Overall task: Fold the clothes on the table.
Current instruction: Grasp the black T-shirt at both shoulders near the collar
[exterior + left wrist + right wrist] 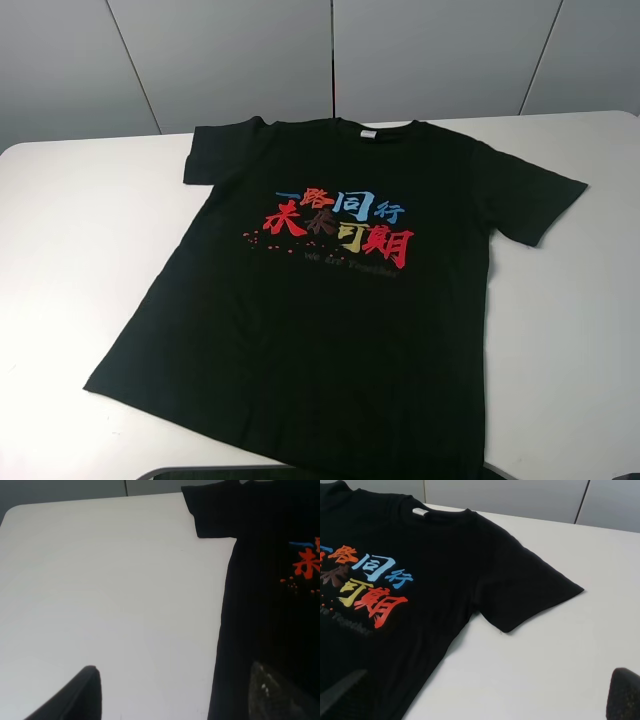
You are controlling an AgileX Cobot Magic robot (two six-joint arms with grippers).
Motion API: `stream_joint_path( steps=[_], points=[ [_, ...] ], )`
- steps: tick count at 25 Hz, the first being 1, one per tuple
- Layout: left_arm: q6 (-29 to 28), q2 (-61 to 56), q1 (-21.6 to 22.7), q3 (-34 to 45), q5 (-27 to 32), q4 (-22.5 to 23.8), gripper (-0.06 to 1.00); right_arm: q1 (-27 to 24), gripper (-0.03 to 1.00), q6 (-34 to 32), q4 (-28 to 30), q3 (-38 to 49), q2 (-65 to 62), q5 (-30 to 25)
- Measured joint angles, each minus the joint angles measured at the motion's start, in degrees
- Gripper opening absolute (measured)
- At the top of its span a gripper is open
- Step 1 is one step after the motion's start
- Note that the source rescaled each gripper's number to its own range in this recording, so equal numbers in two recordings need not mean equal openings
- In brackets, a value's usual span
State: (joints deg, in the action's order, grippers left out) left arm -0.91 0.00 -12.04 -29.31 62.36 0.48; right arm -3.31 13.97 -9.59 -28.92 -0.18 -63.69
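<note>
T-shirt (pixel 330 330) lay flat mid-table (pixel 80 220), print up, collar toward the far edge. Our left gripper (pixel 174 669) and right gripper (pixel 492 672) sat wide open, empty. We reckoned pinching sleeve and hem together was best.

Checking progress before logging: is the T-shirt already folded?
No, the T-shirt lies fully spread out, print side up, on the table.

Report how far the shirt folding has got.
Done: nothing. The T-shirt lies flat on the table, print up, both sleeves spread, no fold anywhere. In hand: nothing; the left tool and right tool are open and hold nothing. Remaining: every fold.
</note>
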Motion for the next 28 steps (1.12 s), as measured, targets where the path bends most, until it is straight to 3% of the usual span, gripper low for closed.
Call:
stream_joint_path(
  steps=[14,20,23,28],
  points=[
    [-0.63,0.0,0.0,0.0,0.0,0.47,0.8,0.0,1.0,0.0,-0.11,0.0,0.0,0.09],
    [-4.82,2.03,0.0,0.0,-0.1,5.33,0.8,0.0,1.0,0.11,-0.11,-2.45,0.18,3.72],
    [-4.16,6.23,0.0,-1.26,-4.92,7.13,0.8,0.0,1.0,0.33,1.3,-7.11,4.07,9.43],
    [-1.9,18.51,-0.25,-5.15,-16.62,8.48,0.78,0.0,1.0,1.59,2.35,-17.78,20.26,13.8]
  ],
)
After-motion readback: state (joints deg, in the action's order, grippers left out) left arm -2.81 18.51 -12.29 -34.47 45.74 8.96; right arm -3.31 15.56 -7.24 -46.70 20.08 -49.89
